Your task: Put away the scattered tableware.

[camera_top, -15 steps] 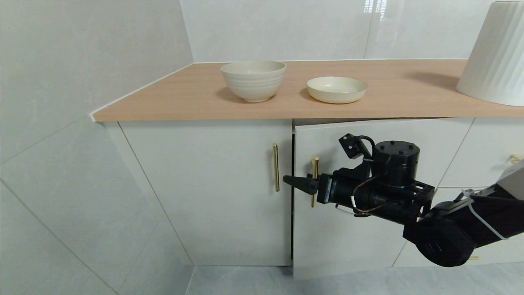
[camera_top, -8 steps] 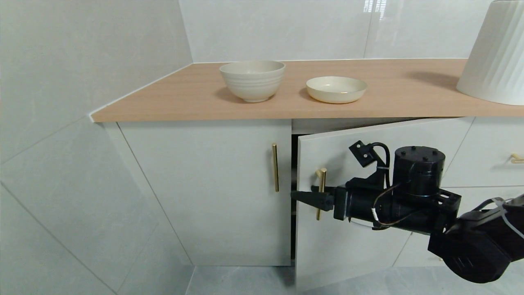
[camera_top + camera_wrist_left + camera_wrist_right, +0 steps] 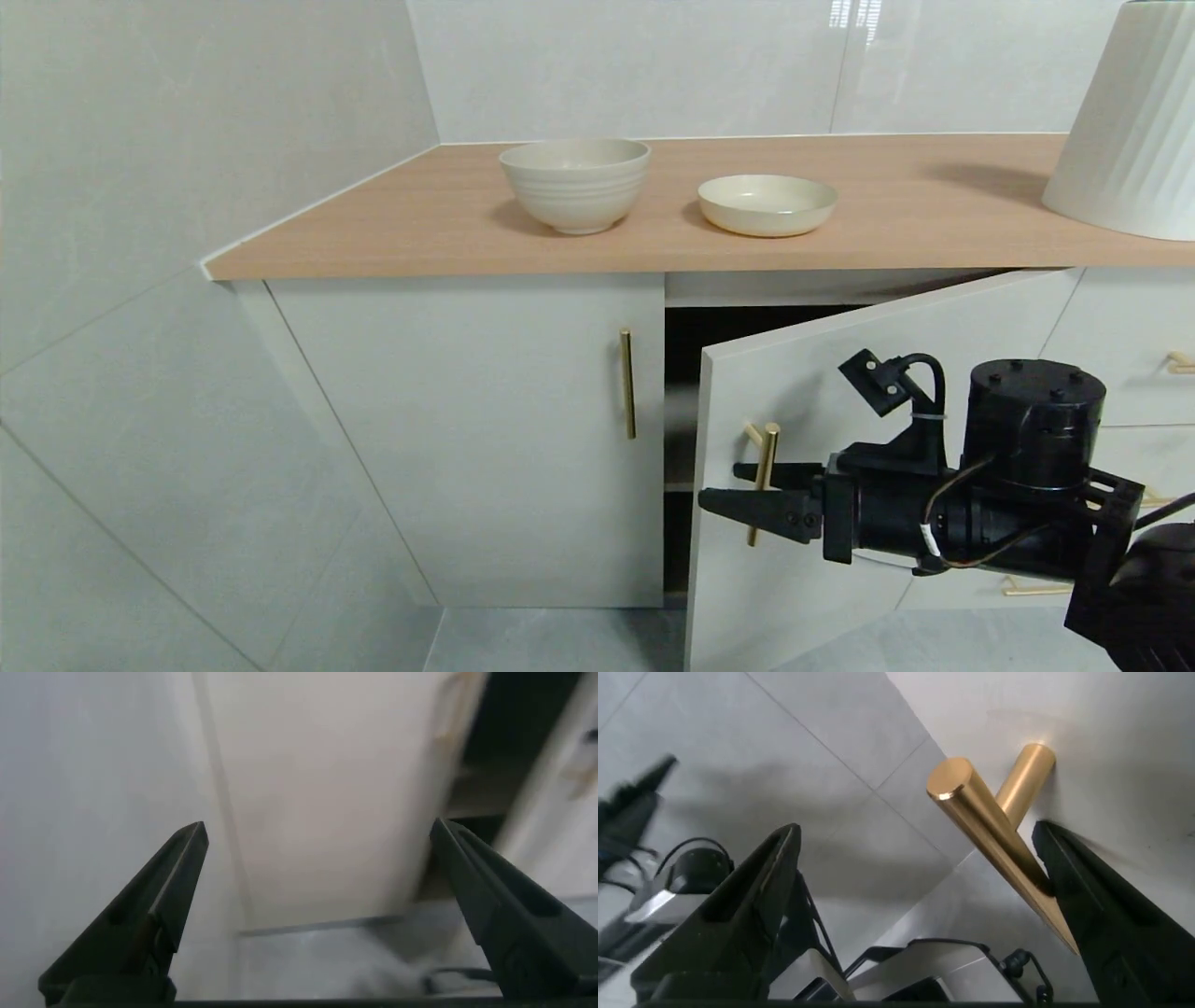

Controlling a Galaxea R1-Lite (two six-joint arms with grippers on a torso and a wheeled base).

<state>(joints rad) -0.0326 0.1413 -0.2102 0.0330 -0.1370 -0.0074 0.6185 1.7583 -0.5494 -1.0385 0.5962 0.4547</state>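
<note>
A deep cream bowl (image 3: 575,182) and a shallow cream dish (image 3: 767,203) stand side by side on the wooden countertop (image 3: 420,233). Below them the right cabinet door (image 3: 887,355) hangs partly open. My right gripper (image 3: 724,485) is open, its two fingers straddling the door's gold handle (image 3: 761,481). In the right wrist view the handle (image 3: 990,835) lies against one finger, between the spread fingers of the right gripper (image 3: 915,840). My left gripper (image 3: 318,831) is open and holds nothing, low in front of the cabinet.
The left cabinet door (image 3: 467,429) is closed, with its gold handle (image 3: 628,383). A dark interior with a shelf (image 3: 681,411) shows in the gap. A white ribbed shade (image 3: 1130,121) stands at the counter's right. A tiled wall bounds the left side.
The right cabinet door has swung further open. My right gripper has moved to the right with the handle between its fingers. The bowl and dish have not moved.
</note>
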